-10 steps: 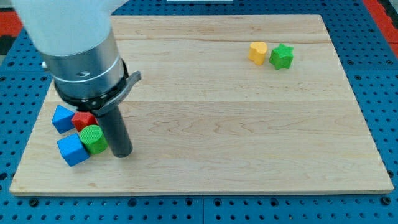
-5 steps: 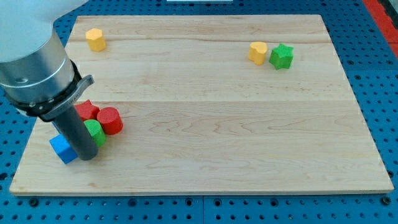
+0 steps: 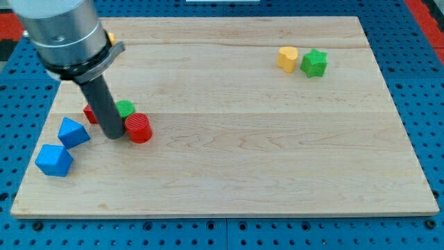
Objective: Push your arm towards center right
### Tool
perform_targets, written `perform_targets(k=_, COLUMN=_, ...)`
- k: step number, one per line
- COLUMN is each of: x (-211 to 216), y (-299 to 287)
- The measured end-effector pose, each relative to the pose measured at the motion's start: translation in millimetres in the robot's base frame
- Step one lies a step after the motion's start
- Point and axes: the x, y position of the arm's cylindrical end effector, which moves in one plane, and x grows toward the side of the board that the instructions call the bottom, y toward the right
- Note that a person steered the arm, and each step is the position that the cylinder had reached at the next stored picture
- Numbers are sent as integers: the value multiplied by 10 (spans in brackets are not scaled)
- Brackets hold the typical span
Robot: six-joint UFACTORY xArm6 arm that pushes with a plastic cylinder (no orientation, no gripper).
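My tip (image 3: 115, 135) rests on the wooden board (image 3: 243, 139) at the view's left. It touches the left side of a red cylinder (image 3: 139, 128). A green block (image 3: 125, 108) sits just behind the rod, and a red block (image 3: 89, 113) peeks out on the rod's left. Two blue blocks lie to the lower left: one (image 3: 72, 132) near the tip, one (image 3: 54, 160) closer to the board's left edge. A yellow block (image 3: 287, 58) and a green star (image 3: 313, 63) sit together at the view's upper right, far from the tip.
The arm's grey body (image 3: 62, 31) covers the board's upper left corner. The blue perforated table (image 3: 423, 83) surrounds the board.
The tip moved up and slightly right. The red cylinder and green block shifted up and right with it. The two blue blocks now lie apart at lower left. The arm now hides the yellow block at upper left.
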Motion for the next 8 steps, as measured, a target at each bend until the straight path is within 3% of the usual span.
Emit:
perform_targets(k=4, x=-943, y=-13)
perform_targets(k=6, x=-1139, y=-411)
perform_targets(k=8, x=-1318, y=942)
